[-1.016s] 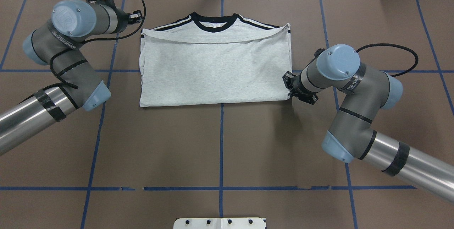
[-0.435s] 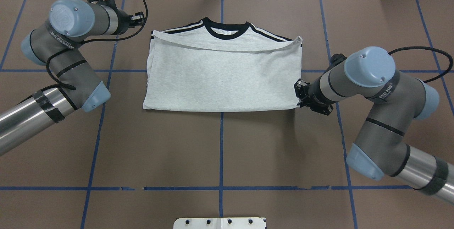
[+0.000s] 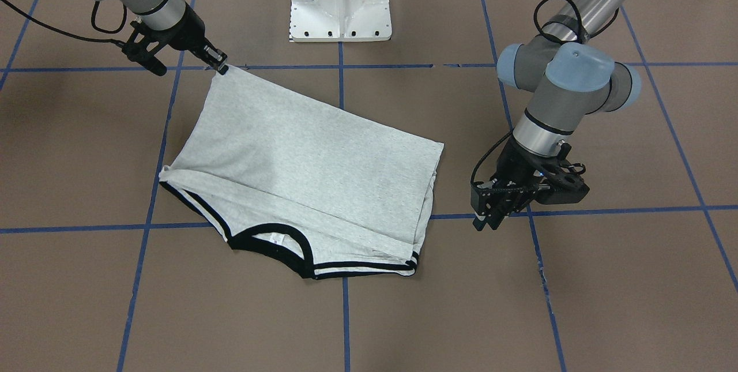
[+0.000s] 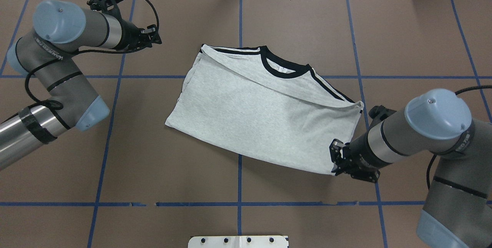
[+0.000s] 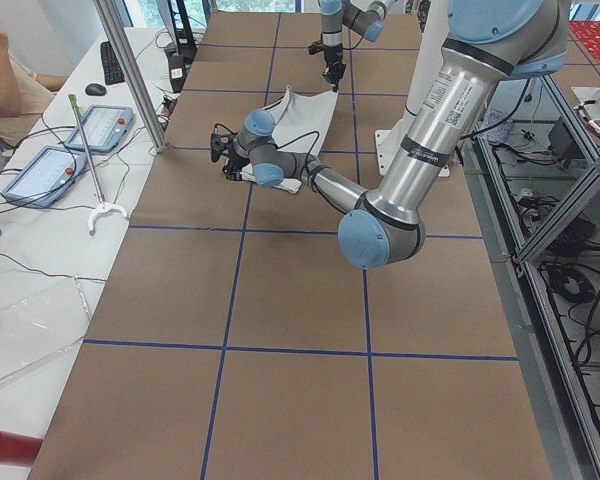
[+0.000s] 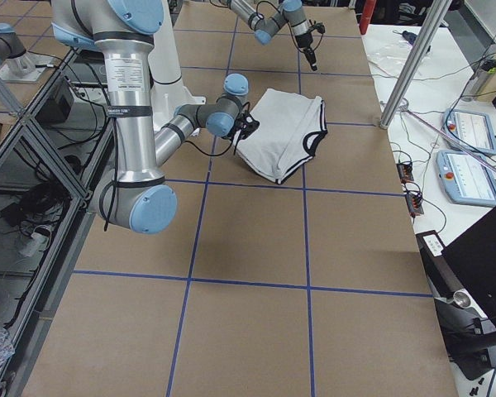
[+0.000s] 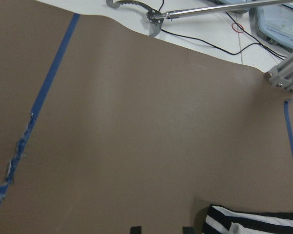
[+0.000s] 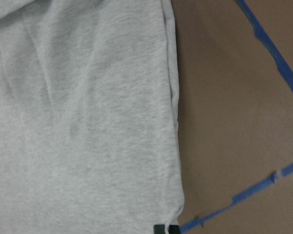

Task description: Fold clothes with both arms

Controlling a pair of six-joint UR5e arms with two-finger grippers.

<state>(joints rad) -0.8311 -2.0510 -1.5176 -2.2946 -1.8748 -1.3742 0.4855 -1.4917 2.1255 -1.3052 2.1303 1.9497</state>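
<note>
Brown blue-taped table point(image 4: 269, 9) (white desk point(image 5: 40, 250) alongside) under folded T-shirt point(image 4: 261, 117)

Bare table point(image 4: 173, 163) rings the T-shirt point(image 4: 253, 117); the right gripper point(image 4: 334, 161) (at its corner) blocks that side; pedestal point(image 4: 238, 241) well apart.

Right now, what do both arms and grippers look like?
Alike: left arm and right arm are silver-grey tubes, light blue joint caps, black tape bands, white lettering on a grey link, a black cable looping at each wrist. The left gripper and right gripper: black, two short fingers each.
</note>
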